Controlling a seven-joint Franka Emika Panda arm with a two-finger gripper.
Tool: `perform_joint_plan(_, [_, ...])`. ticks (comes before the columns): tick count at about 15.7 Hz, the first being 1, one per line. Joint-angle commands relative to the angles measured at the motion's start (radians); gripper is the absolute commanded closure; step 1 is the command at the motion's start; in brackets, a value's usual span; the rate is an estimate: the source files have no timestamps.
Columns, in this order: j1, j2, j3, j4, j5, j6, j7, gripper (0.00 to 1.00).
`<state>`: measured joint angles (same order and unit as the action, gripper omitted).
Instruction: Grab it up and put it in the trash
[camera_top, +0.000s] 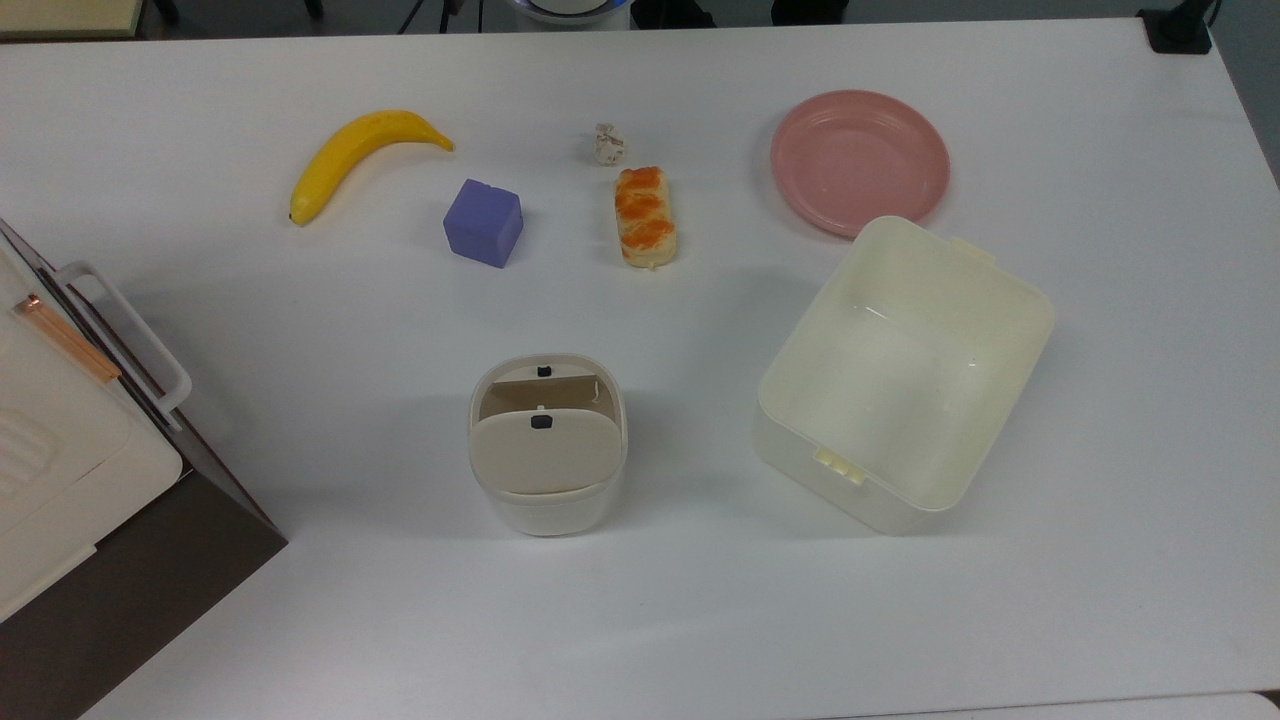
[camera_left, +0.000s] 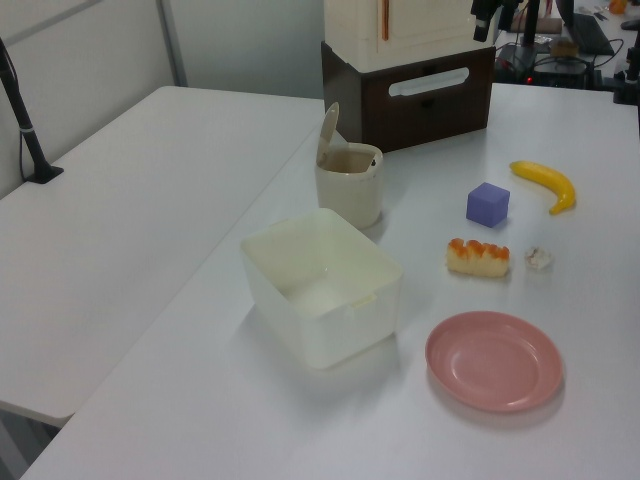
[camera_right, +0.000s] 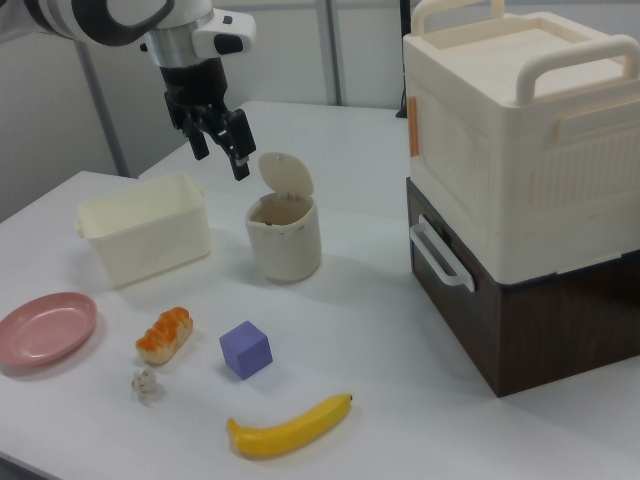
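The tiny crumpled whitish paper wad (camera_top: 608, 144) lies on the white table just beyond the end of the orange-glazed bread stick (camera_top: 645, 216); it also appears in the left view (camera_left: 539, 258) and the right view (camera_right: 146, 384). The trash, a small white bin (camera_top: 547, 500), stands near the table's middle with its beige lid (camera_right: 285, 178) tipped up, leaving the mouth partly uncovered. My gripper (camera_right: 220, 152) hangs open and empty in the air, above and to the right view's left of the bin (camera_right: 284, 240), far from the wad.
A purple cube (camera_top: 484, 222) and a banana (camera_top: 360, 155) lie on the top view's left of the bread stick. A pink plate (camera_top: 860, 160) and a large cream box (camera_top: 905, 375) sit on the top view's right. A tall cream case on a brown base (camera_right: 520, 190) stands at the table's edge.
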<state>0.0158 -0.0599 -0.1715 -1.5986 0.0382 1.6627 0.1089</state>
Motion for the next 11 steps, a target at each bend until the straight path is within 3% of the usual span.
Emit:
perform_joint_plan(1, [0.007, -0.008, -0.009, -0.003, 0.026, -0.014, -0.032, 0.0])
perform_joint_plan(11, [0.006, -0.005, -0.009, -0.014, 0.012, -0.058, -0.069, 0.0])
